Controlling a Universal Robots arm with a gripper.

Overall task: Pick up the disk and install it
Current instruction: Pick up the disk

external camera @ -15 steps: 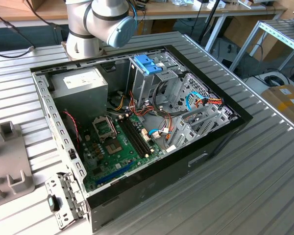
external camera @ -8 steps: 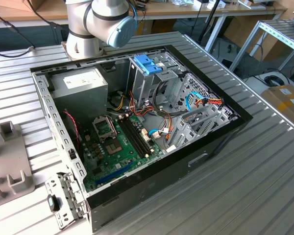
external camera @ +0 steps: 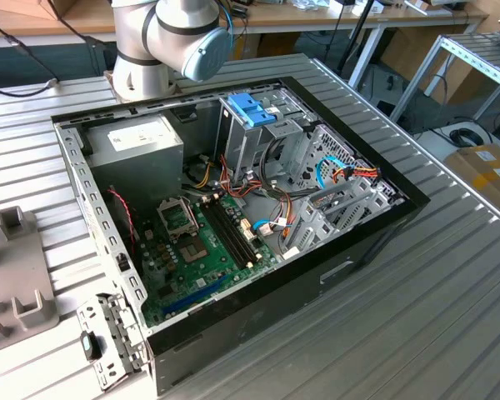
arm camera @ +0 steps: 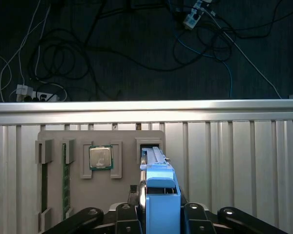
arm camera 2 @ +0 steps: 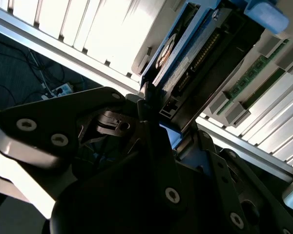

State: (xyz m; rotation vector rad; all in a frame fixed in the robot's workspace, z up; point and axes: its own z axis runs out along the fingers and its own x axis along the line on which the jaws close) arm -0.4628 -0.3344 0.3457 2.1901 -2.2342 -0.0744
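Note:
The disk [arm camera: 158,175] is held on edge above a slot of a grey parts holder [arm camera: 78,195], with its light-blue carrier rail towards the camera. My gripper [arm camera: 160,217] sits over it, with black fingers [arm camera: 128,214] close against both sides of the rail, and looks shut on it. In the second wrist view the disk [arm camera 2: 195,53] runs edge-on out of the gripper [arm camera 2: 158,122], and its dark body and blue rail are pinched at the finger ends. The disk has left the slot. The open computer case [external camera: 375,250] lies on the table.
The holder also carries a square processor chip [arm camera: 100,157] and a green memory stick [arm camera: 65,180]. Beyond the slatted table's edge [arm camera: 146,106] is dark floor with cables. In the case, a deeper-blue latch [external camera: 252,108] tops the drive cage beside the motherboard [external camera: 200,242]. The arm's base [external camera: 162,37] stands behind.

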